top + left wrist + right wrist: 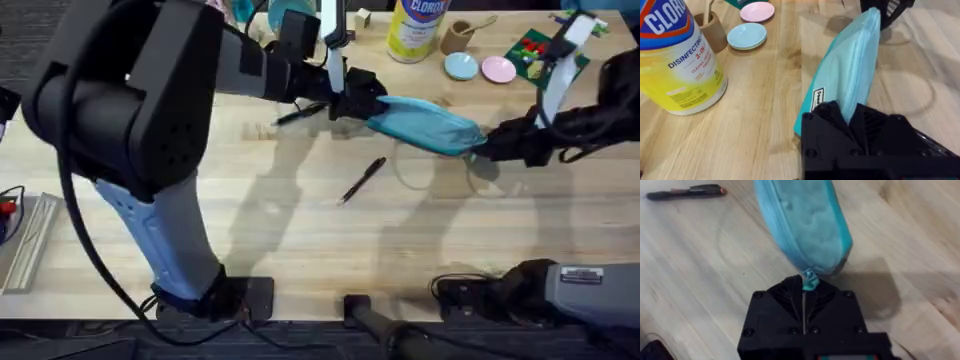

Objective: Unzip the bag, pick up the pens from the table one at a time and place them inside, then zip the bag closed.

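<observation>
Overhead: both grippers hold the bag (pixel 425 122) stretched above the table (pixel 300 230), left gripper (pixel 352 100) clamping one end, right gripper (pixel 492 142) pinching the zipper tab; unzipping appears underway, two pens (pixel 362 180) waiting; next, a steady pull

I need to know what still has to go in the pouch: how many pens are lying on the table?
2. One slim black pen lies mid-table on the light wooden tabletop, in front of the turquoise fabric pouch. The other black pen lies near the pouch's left end, by the left gripper.
</observation>
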